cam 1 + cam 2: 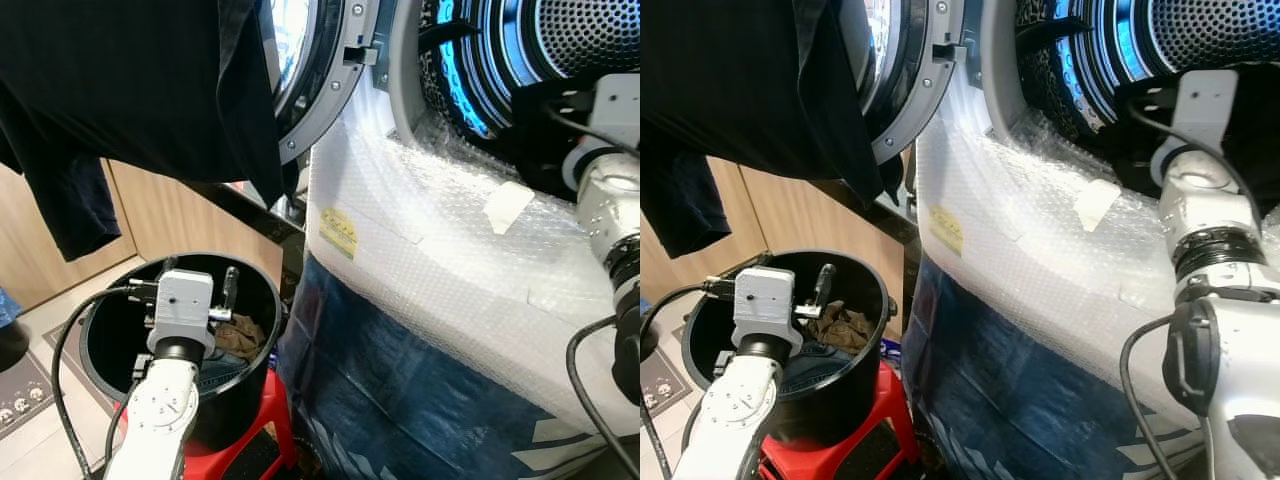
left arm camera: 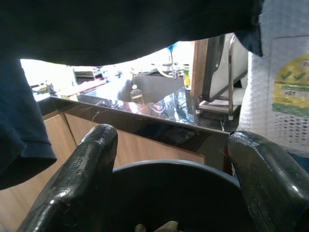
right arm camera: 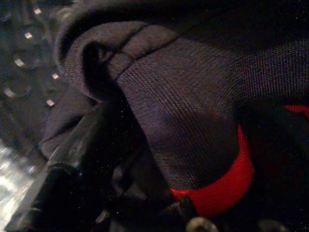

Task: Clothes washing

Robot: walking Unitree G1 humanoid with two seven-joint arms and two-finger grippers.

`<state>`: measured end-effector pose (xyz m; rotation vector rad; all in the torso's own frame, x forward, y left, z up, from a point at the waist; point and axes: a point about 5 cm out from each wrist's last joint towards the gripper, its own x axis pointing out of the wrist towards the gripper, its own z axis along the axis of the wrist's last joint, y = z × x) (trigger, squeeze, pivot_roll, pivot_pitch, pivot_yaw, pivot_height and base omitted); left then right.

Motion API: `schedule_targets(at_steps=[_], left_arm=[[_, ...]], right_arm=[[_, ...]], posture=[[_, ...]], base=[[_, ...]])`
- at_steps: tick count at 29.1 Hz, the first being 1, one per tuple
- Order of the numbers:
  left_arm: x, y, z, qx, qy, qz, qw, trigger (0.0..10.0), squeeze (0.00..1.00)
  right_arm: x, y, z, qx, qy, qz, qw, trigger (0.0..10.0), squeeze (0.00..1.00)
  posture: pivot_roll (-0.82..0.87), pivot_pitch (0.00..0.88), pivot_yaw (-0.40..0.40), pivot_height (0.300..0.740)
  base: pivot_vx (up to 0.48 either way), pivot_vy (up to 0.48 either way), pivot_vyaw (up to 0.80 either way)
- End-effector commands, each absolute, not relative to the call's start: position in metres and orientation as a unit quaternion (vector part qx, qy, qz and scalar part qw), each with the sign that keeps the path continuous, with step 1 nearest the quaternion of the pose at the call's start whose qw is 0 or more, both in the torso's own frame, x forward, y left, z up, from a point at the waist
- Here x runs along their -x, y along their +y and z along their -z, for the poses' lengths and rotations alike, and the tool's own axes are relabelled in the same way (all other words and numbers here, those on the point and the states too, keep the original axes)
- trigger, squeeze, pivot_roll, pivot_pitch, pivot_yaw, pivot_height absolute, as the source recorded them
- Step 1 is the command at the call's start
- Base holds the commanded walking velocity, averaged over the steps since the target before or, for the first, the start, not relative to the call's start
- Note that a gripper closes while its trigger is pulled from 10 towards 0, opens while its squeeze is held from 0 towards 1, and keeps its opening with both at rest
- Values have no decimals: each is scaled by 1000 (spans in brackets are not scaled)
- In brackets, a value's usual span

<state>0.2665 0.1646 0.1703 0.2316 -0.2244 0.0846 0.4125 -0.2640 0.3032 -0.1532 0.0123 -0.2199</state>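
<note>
Two grippers busy: right gripper (image 3: pixel 145 159) deep in drum (image 1: pixel 580 40), open around dark garment (image 3: pixel 193 111), should leave it far inside; left gripper (image 2: pixel 169 183) open, empty, above bucket (image 1: pixel 255 290).

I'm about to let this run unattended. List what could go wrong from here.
1. The dark T-shirt hangs over the open washer door above the black bucket; it may slip off or block the view.
2. The right gripper is inside the drum with dark fabric between its fingers; pulling back could drag it out.
3. The left gripper, open over the bucket, trails a cable that might snag the rim.
</note>
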Motion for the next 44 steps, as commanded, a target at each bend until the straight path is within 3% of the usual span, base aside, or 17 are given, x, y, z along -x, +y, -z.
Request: schedule_targets(at_steps=[1, 14, 21, 28, 31, 37, 40, 44], left_arm=[[-268, 160, -174, -119, -120, -29, 985, 10000, 0], [-268, 168, -180, -130, -127, -39, 983, 10000, 0], [-267, 166, -179, -125, -122, -32, 984, 10000, 0], [-269, 164, -179, -124, -121, -24, 985, 10000, 0], [-270, 163, -179, -123, -119, -19, 985, 10000, 0], [-273, 158, -178, -122, -117, -6, 986, 10000, 0], [-274, 158, -179, -121, -119, -7, 986, 10000, 0], [-273, 162, -180, -122, -120, -15, 985, 10000, 0]], right_arm=[[-413, -262, -294, 91, 25, 91, 991, 10000, 0], [-419, -214, -353, 43, -91, -41, 994, 10000, 0], [-410, -218, -378, 33, -143, -75, 986, 10000, 0], [-395, -227, -368, 86, -143, -102, 981, 10000, 0], [-383, -246, -373, 76, -142, -48, 986, 10000, 0], [-377, -248, -358, 131, -95, -12, 987, 10000, 0], [-374, -245, -357, 121, -98, -19, 988, 10000, 0], [-358, -237, -369, 46, -170, -103, 979, 10000, 0]], posture=[[326, 0, -102, 740], [350, 0, -100, 740], [323, 8, -84, 740], [296, 19, -63, 740], [267, 24, -53, 740], [254, 23, -51, 740], [261, 24, -53, 740], [271, 24, -59, 740]], base=[[0, 0, 0], [0, 0, 0], [0, 0, 0], [0, 0, 0], [0, 0, 0], [0, 0, 0], [0, 0, 0], [0, 0, 0]])
